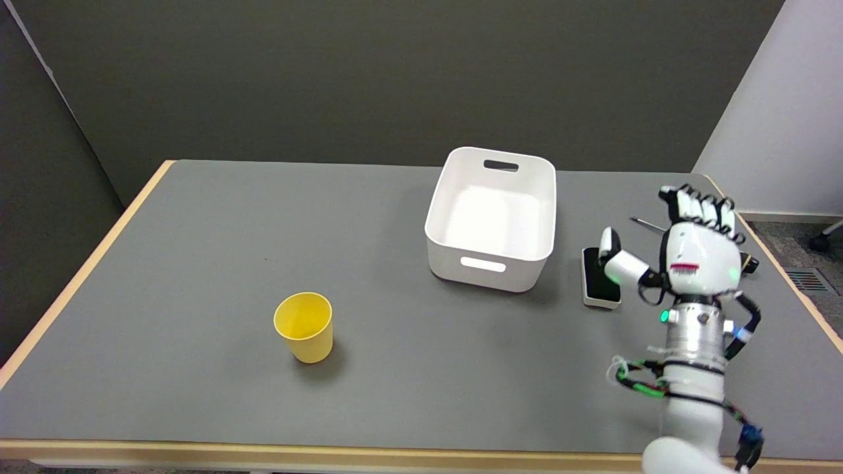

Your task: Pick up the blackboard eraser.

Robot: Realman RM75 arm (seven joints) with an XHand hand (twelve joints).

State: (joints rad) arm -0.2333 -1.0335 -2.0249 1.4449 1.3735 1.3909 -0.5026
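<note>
While hovering beside the blackboard eraser (599, 284), right hand (691, 257) spread wide, gripping nothing, probably lining up a grab.

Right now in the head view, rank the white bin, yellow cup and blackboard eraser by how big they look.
1. White bin, clearly largest.
2. Yellow cup.
3. Blackboard eraser, smallest showing, but the right hand's thumb covers part of it, so its place below the cup is less sure.

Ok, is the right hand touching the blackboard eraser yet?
Cannot tell. In the head view the right hand has its thumb overlapping the blackboard eraser, hiding any contact or gap.
</note>
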